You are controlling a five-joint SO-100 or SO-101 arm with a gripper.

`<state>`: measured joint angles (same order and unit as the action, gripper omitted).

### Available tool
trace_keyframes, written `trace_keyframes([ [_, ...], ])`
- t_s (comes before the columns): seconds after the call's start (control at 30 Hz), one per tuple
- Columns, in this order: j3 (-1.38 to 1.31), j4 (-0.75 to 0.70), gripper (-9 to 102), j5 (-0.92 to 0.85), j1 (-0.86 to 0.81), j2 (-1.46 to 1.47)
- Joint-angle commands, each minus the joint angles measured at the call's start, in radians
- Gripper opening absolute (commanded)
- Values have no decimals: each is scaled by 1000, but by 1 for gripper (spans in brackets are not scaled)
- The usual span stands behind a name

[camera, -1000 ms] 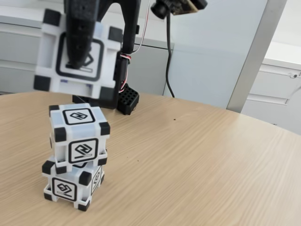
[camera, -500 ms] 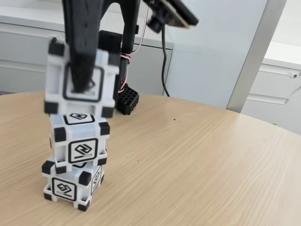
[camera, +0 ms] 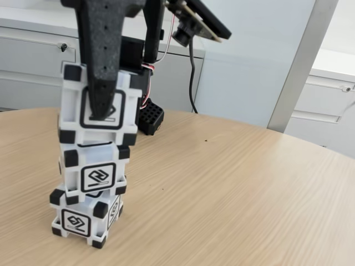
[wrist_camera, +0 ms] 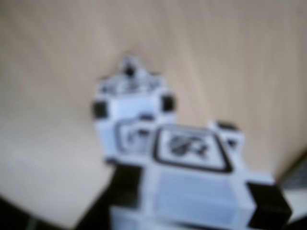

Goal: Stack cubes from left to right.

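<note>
In the fixed view three white cubes with black corners stand in one column at the left of the wooden table. The bottom cube rests on the table and is turned a little. The middle cube sits on it. The top cube sits on or just above the middle one, roughly lined up with it. My gripper comes down from above and is shut on the top cube, one black finger across its front face. The blurred wrist view looks down on the held cube and a lower cube.
A black perforated block at the arm's foot stands behind the stack. The wrist camera and its cable hang at the upper middle. Grey cabinets and a slanted metal post lie beyond the table's far edge. Bare wood spreads right of the stack.
The gripper has come down with the cube, from high and tilted above the stack to level on top of the middle cube. The two lower cubes have not moved.
</note>
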<state>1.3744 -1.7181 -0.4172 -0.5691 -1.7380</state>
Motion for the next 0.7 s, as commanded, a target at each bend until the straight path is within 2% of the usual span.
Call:
trace_keyframes([
  [0.0, -6, -9, 14, 5, -6, -25],
  [0.67, 52, -11, 13, 12, -6, -25],
])
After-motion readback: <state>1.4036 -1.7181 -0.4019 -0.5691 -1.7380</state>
